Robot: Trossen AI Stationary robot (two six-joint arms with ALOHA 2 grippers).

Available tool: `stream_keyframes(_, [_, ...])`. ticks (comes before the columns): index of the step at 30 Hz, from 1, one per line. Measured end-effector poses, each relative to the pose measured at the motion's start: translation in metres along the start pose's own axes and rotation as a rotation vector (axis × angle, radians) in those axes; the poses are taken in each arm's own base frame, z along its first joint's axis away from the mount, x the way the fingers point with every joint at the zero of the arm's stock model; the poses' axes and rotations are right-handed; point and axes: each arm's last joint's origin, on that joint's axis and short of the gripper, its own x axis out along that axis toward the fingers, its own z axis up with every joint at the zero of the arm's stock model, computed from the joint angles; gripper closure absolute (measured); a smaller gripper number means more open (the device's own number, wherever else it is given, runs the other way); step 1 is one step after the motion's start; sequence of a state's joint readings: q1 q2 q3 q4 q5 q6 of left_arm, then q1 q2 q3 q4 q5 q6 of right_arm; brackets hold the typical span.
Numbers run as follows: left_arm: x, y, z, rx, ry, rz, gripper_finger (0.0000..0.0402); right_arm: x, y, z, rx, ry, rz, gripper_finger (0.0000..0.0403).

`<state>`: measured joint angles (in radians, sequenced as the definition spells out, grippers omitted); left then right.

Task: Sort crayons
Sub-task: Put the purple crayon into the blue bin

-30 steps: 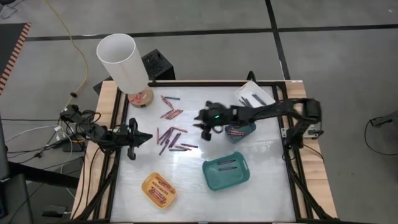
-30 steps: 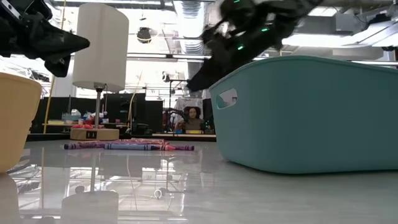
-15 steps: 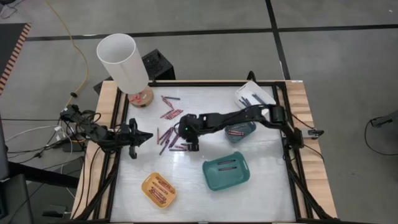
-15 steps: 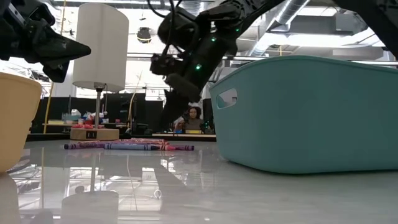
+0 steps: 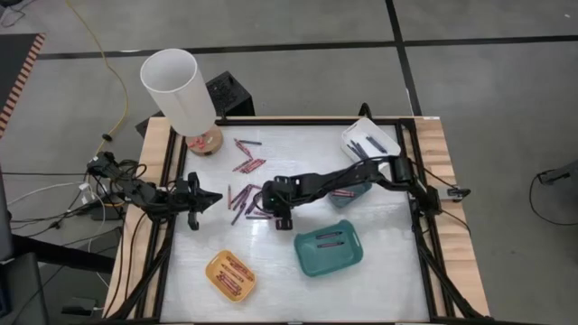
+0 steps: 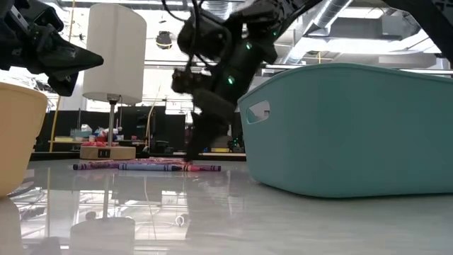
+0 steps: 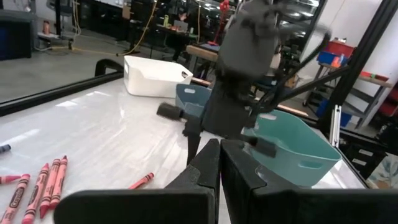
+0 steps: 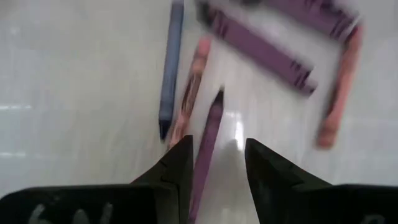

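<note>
Purple crayon [image 8: 208, 140] on table between open right jaws.

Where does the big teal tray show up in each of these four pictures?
High view: the teal tray lies low and right of centre, crayons inside.
Low view: its wall fills the right side.
Left wrist view: it sits at right, behind the other arm.
Right wrist view: not in it.
Shared landmark: the white lamp, also at left in the low view.

The high view looks down at a slant on the whole desk [image 5: 298, 280]. The low view sits at desk height, very near the teal tray [image 6: 347, 127]. Both share the white lamp [image 5: 177, 90].
</note>
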<state>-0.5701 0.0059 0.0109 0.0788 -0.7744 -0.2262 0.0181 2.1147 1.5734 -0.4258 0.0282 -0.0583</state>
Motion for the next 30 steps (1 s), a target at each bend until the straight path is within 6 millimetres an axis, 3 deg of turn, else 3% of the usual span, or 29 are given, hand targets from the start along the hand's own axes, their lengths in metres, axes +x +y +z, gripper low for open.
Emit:
stream_keyframes(13, [0.0, 0.0, 0.0, 0.0, 0.0, 0.001, 0.0401, 0.012, -0.001, -0.026, 0.051, 0.049, -0.058, 0.0273])
stream_keyframes(26, [0.0, 0.001, 0.0, -0.005, -0.006, 0.023, 0.0401, 0.014, -0.004, -0.028, 0.075, 0.064, -0.104, 0.0393])
stream_keyframes(30, [0.0, 0.001, 0.0, -0.006, -0.006, 0.023, 0.0401, 0.011, -0.004, -0.025, 0.08, 0.038, -0.111, 0.0395])
